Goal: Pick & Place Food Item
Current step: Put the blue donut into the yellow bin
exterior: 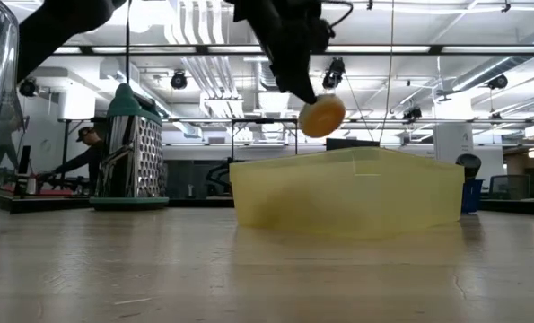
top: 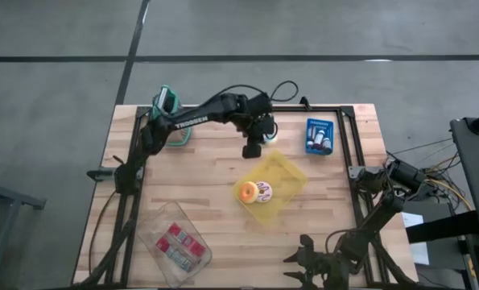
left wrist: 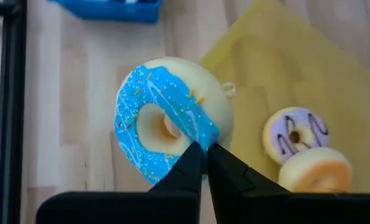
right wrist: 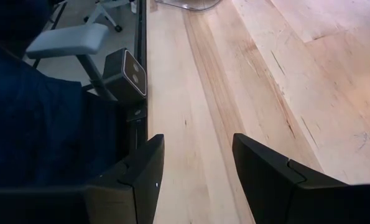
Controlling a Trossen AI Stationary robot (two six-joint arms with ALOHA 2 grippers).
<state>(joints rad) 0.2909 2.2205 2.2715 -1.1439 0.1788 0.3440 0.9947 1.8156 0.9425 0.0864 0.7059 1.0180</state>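
Left jaws [left wrist: 203,149] pinching blue donut [left wrist: 166,118] (by its ring), above bench beside yellow bin [top: 287,173]. Right jaws [right wrist: 197,162] spread, idle at bench edge.

From above, the left arm [top: 223,109] covers most of the blue-iced doughnut [left wrist: 166,118]. The blue tray [left wrist: 107,9] is cut by the wrist picture's edge. The clear container's [top: 173,242] red contents are too small to identify.
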